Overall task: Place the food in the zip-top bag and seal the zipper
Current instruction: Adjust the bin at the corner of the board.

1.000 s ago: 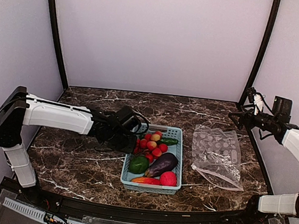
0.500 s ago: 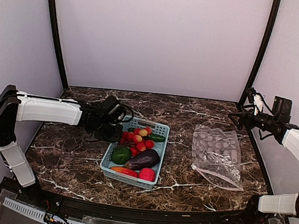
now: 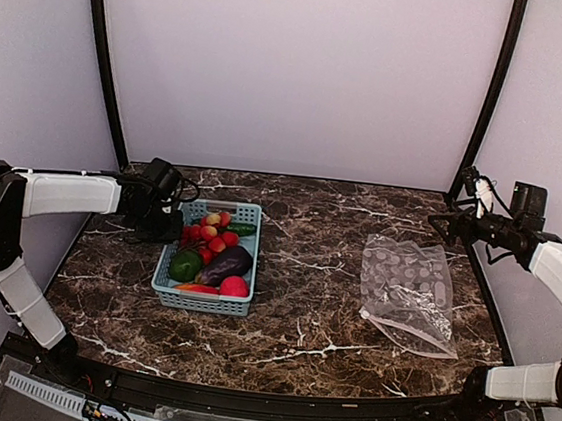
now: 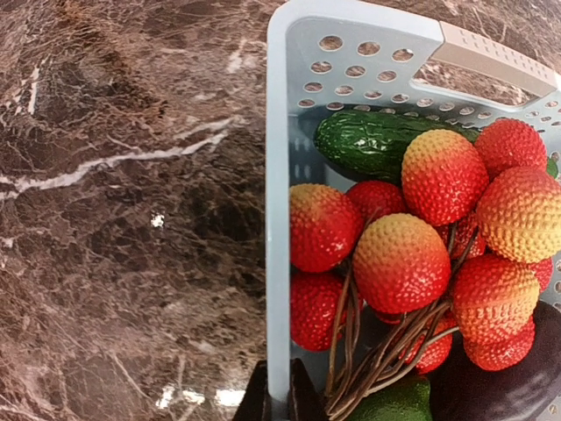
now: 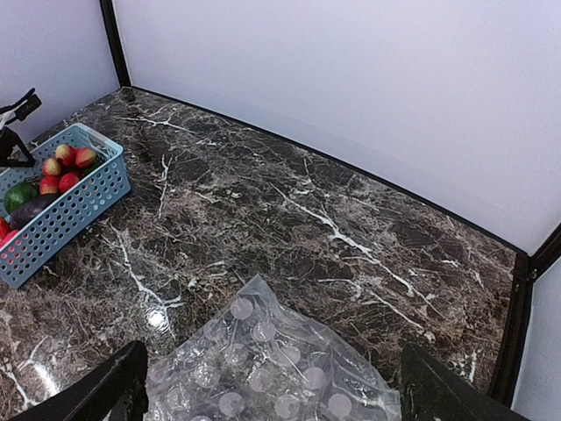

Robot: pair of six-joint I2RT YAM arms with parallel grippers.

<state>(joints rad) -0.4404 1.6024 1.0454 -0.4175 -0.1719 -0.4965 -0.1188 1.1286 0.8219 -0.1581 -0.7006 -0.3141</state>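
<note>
Top external view: a light blue slotted basket (image 3: 201,302) stands on the dark marbled bench (image 3: 318,335), and all the food (image 3: 211,258) lies inside it. A bunch of red and peach round fruits (image 3: 208,235) sits at the basket's far end, with a green cucumber (image 3: 241,229) just beside them against the far wall. A green avocado (image 3: 186,265) and a dark purple eggplant (image 3: 225,262) lie at mid-length, an orange-red pepper (image 3: 192,288) and a red fruit (image 3: 235,286) at the near end. Left gripper (image 3: 170,227) is at the basket's left wall; the left wrist view shows its fingertips (image 4: 302,403) on either side of that wall's rim, jaws clenched, grasping the basket. The zip-top bag (image 3: 405,289) lies crinkled on the bench, well to the right of the basket and apart from it. Right gripper (image 5: 273,355) hangs over the bag's far end, well apart from the basket, jaws released and spread wide, grasping nothing. Zipper too fine to make out.
</note>
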